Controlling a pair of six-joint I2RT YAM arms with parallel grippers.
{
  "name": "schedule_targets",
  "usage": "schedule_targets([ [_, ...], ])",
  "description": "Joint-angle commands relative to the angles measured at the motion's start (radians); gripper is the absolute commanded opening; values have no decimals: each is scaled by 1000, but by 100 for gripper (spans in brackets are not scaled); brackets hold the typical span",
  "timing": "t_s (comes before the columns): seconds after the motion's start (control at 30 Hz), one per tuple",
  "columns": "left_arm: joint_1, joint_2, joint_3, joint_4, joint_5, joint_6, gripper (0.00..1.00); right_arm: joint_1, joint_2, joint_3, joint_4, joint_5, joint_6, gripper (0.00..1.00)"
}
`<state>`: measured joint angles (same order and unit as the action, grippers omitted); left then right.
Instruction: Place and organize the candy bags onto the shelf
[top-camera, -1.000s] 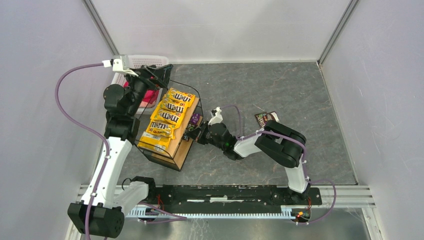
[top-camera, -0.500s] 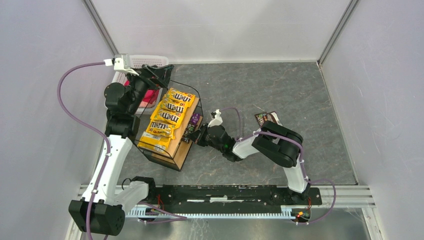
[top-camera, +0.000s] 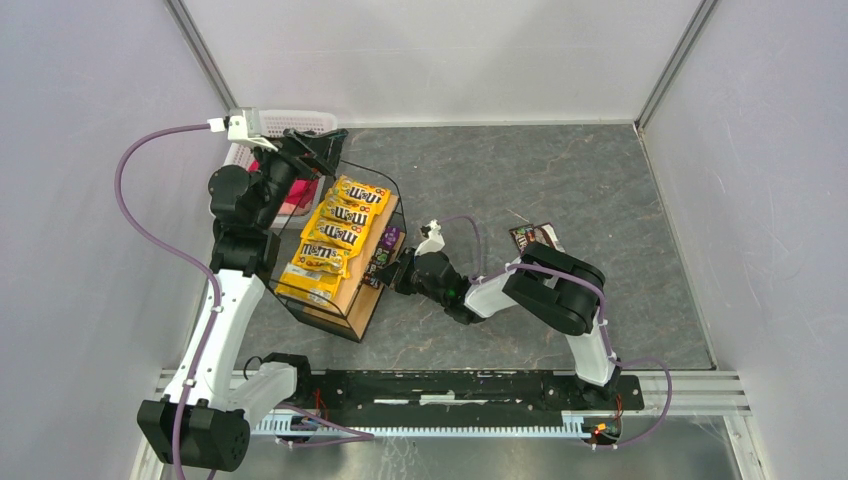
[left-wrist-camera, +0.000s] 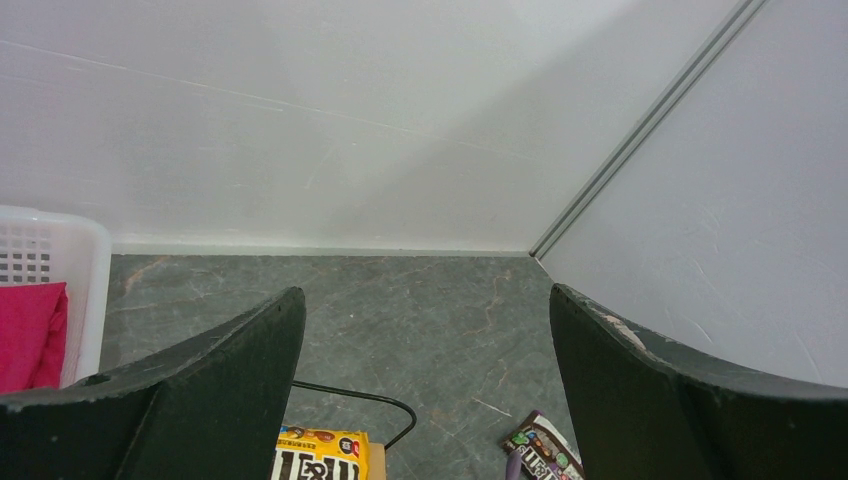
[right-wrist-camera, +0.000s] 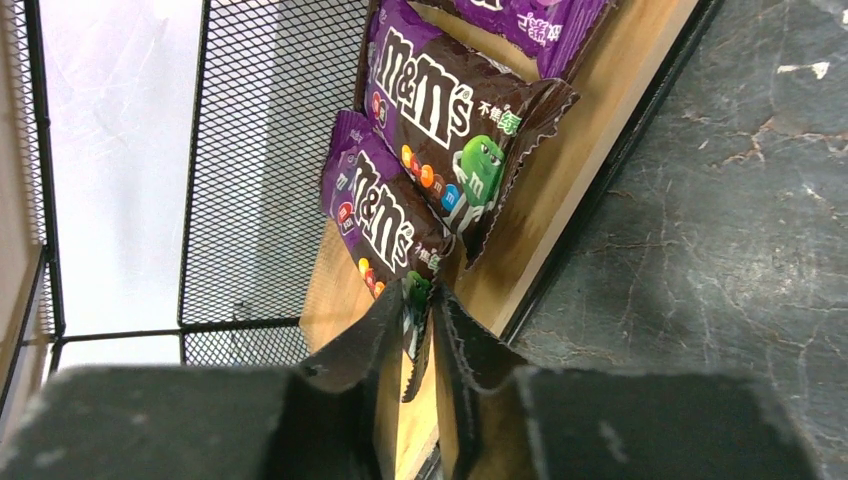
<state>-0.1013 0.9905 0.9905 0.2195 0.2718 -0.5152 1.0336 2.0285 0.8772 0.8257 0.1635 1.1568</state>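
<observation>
The shelf (top-camera: 362, 295) stands left of centre, a black wire rack with wooden tiers. Several yellow candy bags (top-camera: 330, 240) lie in a row on its top tier. On the lower plank (right-wrist-camera: 600, 90) stand a brown bag (right-wrist-camera: 440, 110) and a purple bag (right-wrist-camera: 385, 215) leaning together, with another purple one (right-wrist-camera: 530, 20) behind. My right gripper (right-wrist-camera: 420, 300) (top-camera: 392, 268) is at the shelf's side, jaws slightly parted around the purple bag's lower edge. One dark bag (top-camera: 530, 237) (left-wrist-camera: 540, 460) lies on the table. My left gripper (left-wrist-camera: 425, 340) (top-camera: 315, 148) hovers open and empty above the shelf's back end.
A white perforated basket (top-camera: 300, 122) (left-wrist-camera: 50, 260) holding a pink cloth (left-wrist-camera: 30, 330) stands at the back left, just behind the shelf. Black wire mesh (right-wrist-camera: 260, 150) closes the shelf's far side. Grey walls surround the dark stone tabletop (top-camera: 560, 180).
My right gripper has edged a little lower, and its jaws have parted slightly around the purple bag's edge. The left arm has barely moved.
</observation>
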Motion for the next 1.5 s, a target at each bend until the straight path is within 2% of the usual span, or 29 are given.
schedule_targets([
  [0.0,6,-4,8,46,16,-26,97,3,-2,39,-19,8,-45,29],
  [0.23,6,-8,4,47,11,-26,97,3,-36,18,-54,-9,-71,40],
  [0.73,4,-8,2,50,11,-26,97,13,-67,-19,-61,-35,-85,43],
  [0.83,4,-6,4,50,14,-29,97,14,-58,-24,-30,-29,-87,39],
  [0.93,4,-5,4,50,15,-29,97,14,-48,-17,-14,-21,-82,27],
  [1.23,4,1,5,50,21,-33,97,13,-22,23,-19,-13,-95,21],
  [1.33,4,2,5,50,23,-35,97,13,-42,14,-30,-10,-128,30],
  [1.47,4,1,3,52,21,-33,97,7,-114,-29,-60,-20,-193,48],
])
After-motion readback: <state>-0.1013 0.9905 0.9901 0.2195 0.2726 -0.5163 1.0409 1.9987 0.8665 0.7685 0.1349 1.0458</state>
